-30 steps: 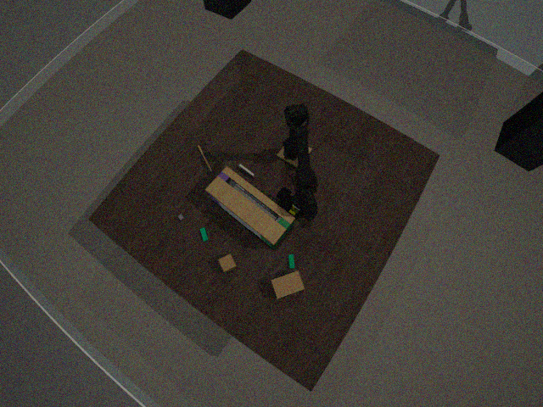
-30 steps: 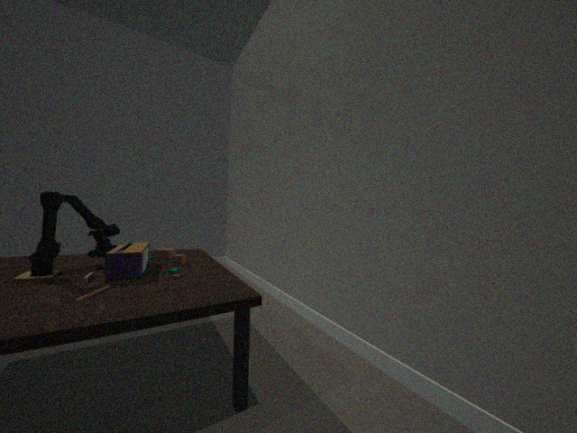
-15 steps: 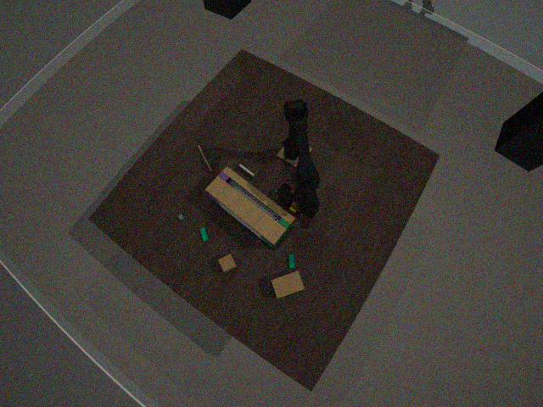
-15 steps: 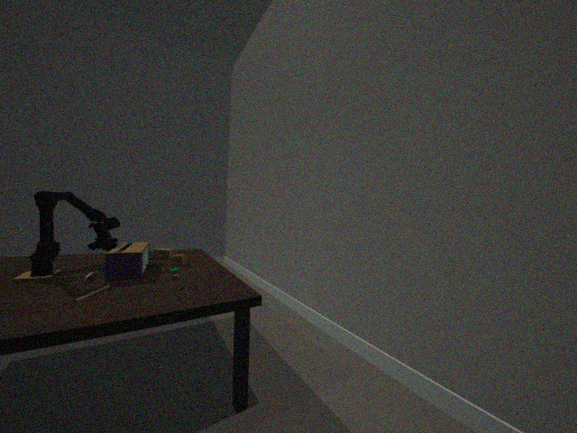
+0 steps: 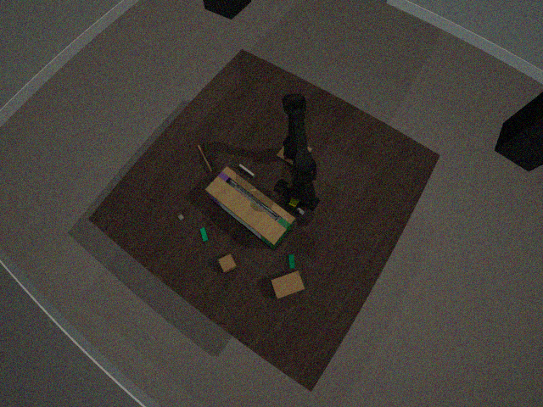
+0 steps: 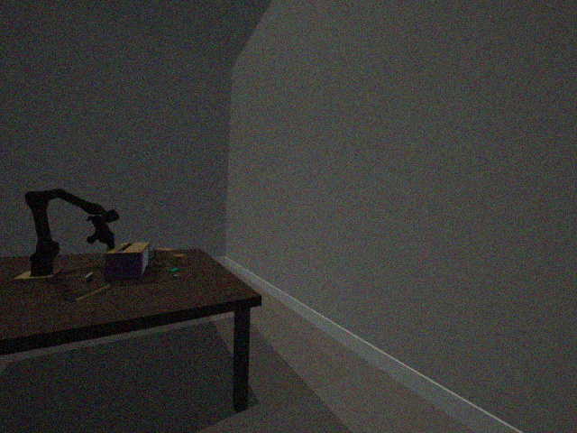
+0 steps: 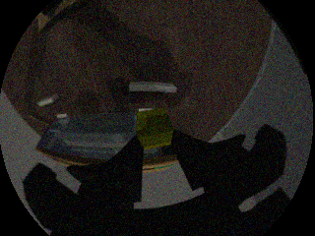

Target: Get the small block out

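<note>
From the top view, the arm covers most of the gripper; only a speck of the yellow block shows, just beside the green end of the box. The box's shelf is too dim and small to make out. In the wrist view, the fingers hide the block's lower part. In the exterior view, the frame's left edge cuts off the desk, and the block cannot be seen there.

The top view looks steeply down from high above the table; the exterior view stands far off, near table height (table and box shared); the wrist view looks closely past the gripper
</note>
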You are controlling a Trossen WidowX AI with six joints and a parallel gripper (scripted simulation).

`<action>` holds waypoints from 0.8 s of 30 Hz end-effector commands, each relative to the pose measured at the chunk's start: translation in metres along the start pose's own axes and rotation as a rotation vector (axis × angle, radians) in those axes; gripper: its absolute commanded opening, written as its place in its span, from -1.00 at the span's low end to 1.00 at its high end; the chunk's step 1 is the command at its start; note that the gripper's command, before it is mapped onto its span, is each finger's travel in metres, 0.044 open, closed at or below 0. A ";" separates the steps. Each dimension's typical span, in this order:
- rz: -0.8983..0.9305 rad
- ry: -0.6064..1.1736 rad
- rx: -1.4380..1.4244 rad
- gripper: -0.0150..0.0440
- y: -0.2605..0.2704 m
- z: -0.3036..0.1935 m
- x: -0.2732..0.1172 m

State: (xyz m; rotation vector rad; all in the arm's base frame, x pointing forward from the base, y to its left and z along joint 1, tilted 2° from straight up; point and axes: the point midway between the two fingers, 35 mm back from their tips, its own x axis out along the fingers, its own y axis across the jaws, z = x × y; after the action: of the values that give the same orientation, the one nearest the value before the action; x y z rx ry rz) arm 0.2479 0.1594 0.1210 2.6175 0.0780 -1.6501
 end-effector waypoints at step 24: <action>-0.197 0.095 -0.410 -0.49 0.025 -0.004 -0.081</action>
State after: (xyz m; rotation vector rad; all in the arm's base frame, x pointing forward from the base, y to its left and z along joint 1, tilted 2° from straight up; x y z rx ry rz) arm 0.2189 0.1322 0.1919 2.4234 0.6068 -1.3892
